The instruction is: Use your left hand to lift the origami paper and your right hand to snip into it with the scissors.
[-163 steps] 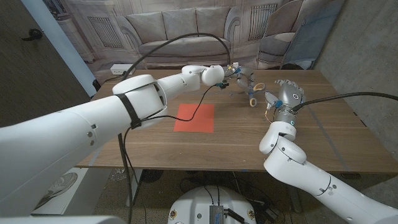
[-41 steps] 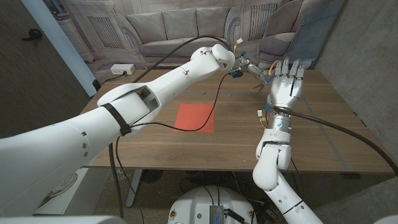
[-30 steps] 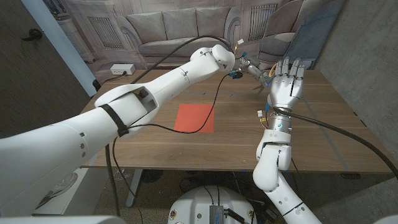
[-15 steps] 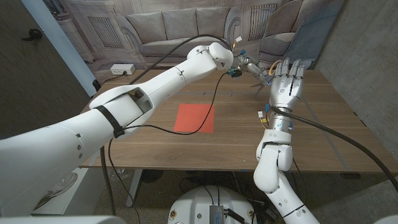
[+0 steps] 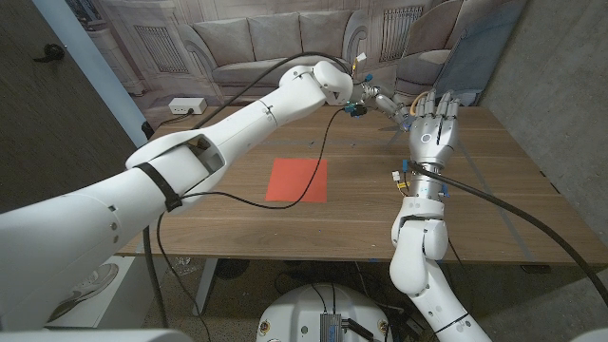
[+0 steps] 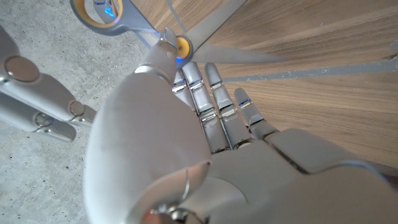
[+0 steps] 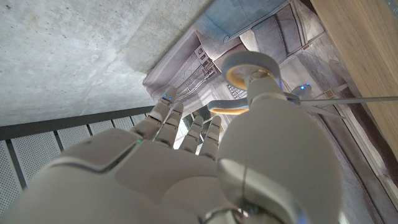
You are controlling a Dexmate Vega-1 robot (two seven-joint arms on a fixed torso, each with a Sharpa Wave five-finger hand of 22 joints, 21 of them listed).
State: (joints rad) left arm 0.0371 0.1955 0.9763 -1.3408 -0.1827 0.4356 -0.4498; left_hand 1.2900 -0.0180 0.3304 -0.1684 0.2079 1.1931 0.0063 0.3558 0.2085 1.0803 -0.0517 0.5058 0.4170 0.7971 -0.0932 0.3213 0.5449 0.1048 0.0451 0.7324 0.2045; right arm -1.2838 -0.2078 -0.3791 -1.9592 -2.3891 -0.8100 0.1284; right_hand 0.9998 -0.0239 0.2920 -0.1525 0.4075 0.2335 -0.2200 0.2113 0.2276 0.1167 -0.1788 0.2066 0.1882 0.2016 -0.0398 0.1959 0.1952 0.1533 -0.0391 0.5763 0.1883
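the scissors [image 6: 180, 37] are seen with blades apart at the left hand [image 5: 380, 101] fingertips in the left wrist view, held by that hand. the right hand [image 5: 435, 128] is raised upright, fingers spread, just beside them. the origami paper [image 5: 297, 180] lies flat on the wooden table [image 5: 494, 204], well apart from both hands.

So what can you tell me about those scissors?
The scissors have grey metal blades and pale ring handles lined with yellow; the left wrist view shows the blades spread open, crossing at a yellowish pivot. They are up in the air over the far side of the wooden table, between the left hand and the raised right hand. The left hand's fingers touch them near the pivot. The left hand carries them.
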